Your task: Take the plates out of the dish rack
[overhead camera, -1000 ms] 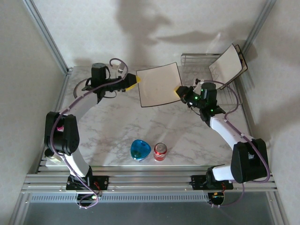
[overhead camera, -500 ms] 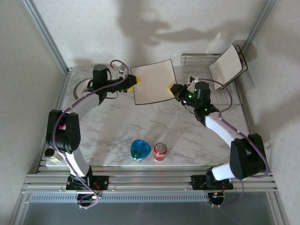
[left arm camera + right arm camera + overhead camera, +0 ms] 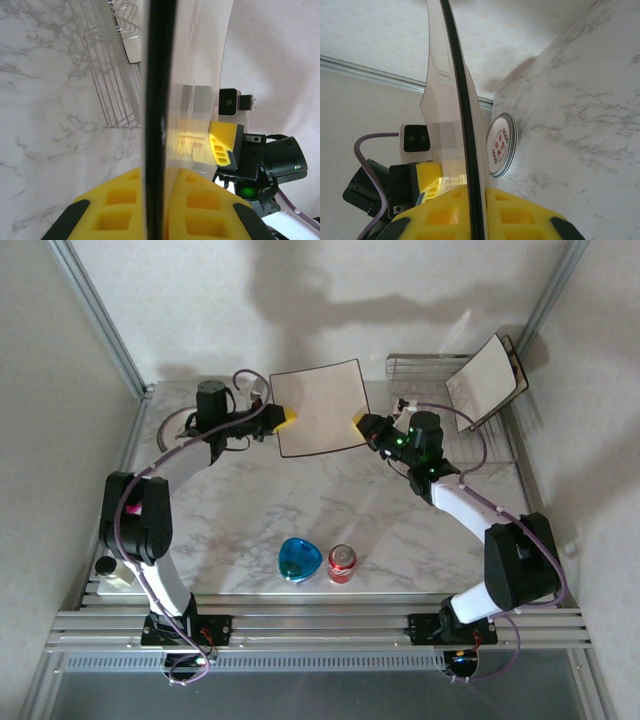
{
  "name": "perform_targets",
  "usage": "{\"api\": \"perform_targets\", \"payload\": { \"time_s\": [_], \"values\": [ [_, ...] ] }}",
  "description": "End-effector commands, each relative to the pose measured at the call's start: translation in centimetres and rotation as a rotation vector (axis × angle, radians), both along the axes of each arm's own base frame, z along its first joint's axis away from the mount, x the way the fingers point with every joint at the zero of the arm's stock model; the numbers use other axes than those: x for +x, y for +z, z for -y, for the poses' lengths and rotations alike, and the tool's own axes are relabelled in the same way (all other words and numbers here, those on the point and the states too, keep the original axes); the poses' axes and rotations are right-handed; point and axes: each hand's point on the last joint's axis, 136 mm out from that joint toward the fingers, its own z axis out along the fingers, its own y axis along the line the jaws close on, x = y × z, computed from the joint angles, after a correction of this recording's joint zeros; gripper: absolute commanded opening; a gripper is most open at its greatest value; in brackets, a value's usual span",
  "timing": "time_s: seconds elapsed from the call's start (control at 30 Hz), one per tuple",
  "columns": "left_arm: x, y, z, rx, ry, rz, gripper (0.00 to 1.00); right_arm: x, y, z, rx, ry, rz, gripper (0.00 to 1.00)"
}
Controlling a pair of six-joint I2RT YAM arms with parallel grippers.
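1. The square cream plate (image 3: 320, 407), dark at the rim, hangs in the air over the back of the marble table (image 3: 250, 510). It is clear of the surface and tilted so that its face turns towards the overhead camera.
2. The left gripper (image 3: 285, 420) is clamped on the plate's left edge. In the left wrist view the dark rim runs edge-on between the two yellow pads (image 3: 117, 205), one pressed against each face.
3. The right gripper (image 3: 358, 421) is closed on the opposite, right edge. In the right wrist view its yellow pads (image 3: 515, 215) sandwich the rim in the same way.
4. The plate is thus held from both sides at once, and each wrist camera sees the other gripper's yellow finger at the far edge of the plate.
5. The dish rack (image 3: 415, 370) stands in the back right corner of the table, just to the right of the held plate. A second square plate (image 3: 487, 377) leans upright at the rack's far right end.
6. A round plate (image 3: 501, 145) with red marks and a grey rim sits where the marble meets the wall in the right wrist view. Whether it lies flat or is propped up I cannot tell.
7. Near the front edge of the table a blue bowl (image 3: 300, 560) and a red can (image 3: 342, 563) sit side by side, well apart from the held plate.
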Motion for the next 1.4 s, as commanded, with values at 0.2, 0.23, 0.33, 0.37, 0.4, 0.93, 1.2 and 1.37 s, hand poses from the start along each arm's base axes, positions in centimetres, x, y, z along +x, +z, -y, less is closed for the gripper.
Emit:
{"api": "perform_targets", "payload": {
  "time_s": [0.2, 0.23, 0.33, 0.37, 0.4, 0.93, 1.2, 1.37],
  "values": [
    [-0.2, 2.2, 1.0, -0.002, -0.008, 0.189, 0.00, 0.0, 5.3, -1.4, -0.040, 0.049, 0.123, 0.66],
    [0.2, 2.5, 0.7, -0.009, 0.013, 0.190, 0.00, 0.0, 4.8, -1.4, -0.075, 0.052, 0.103, 0.80],
    [1.1, 4.0, 0.0, -0.069, 0.070, 0.199, 0.00, -0.1, 3.1, -0.6, -0.219, 0.054, 0.029, 0.99],
    [1.4, 4.6, -0.2, -0.092, 0.087, 0.203, 0.00, -0.1, 2.6, -0.1, -0.275, 0.049, 0.004, 0.99],
    [1.7, 5.2, -0.4, -0.110, 0.101, 0.210, 0.00, -0.1, 2.4, 0.3, -0.324, 0.049, -0.009, 0.99],
    [3.1, 8.2, -9.3, -0.195, 0.760, 0.238, 0.00, -1.1, 6.0, 16.9, -1.318, -0.083, -0.157, 0.99],
    [0.2, 5.0, -13.2, -0.212, 1.116, 0.197, 0.00, -0.4, 6.8, 17.5, -1.351, -0.083, -0.158, 0.99],
    [-1.2, 2.9, -13.2, -0.253, 1.224, 0.180, 0.00, -0.5, 6.4, 17.2, -1.340, -0.068, -0.156, 0.99]
  ]
}}
